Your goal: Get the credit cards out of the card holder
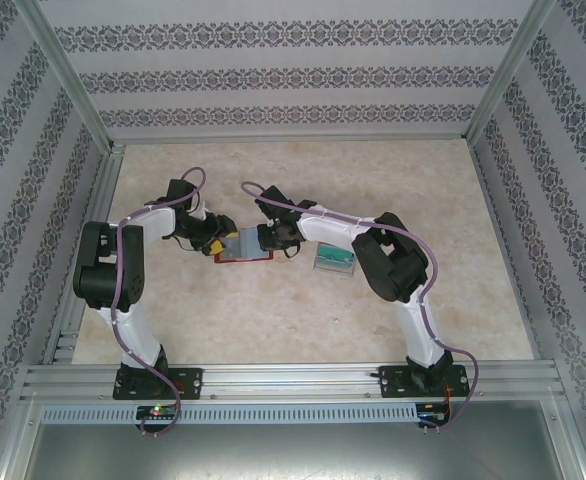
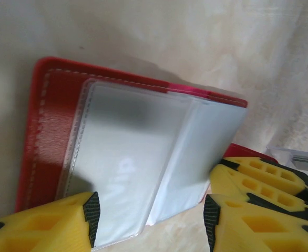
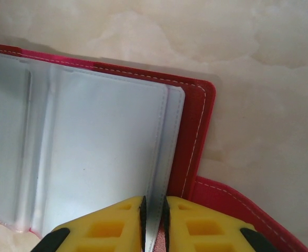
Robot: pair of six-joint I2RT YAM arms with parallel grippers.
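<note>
Holder lies open. My left end effector straddles its edge, wide, probably to steady it; my right end effector pinches its outer grey leaf.

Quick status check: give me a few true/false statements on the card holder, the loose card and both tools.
1. The card holder lies open on the table. True.
2. The right tool hangs wide open, off the holder. False: it is closed on the edge of the grey pockets.
3. A teal card lies on the table beside the holder. True.
4. The left tool is shut tight. False: its fingers stand apart over the grey pockets.
</note>
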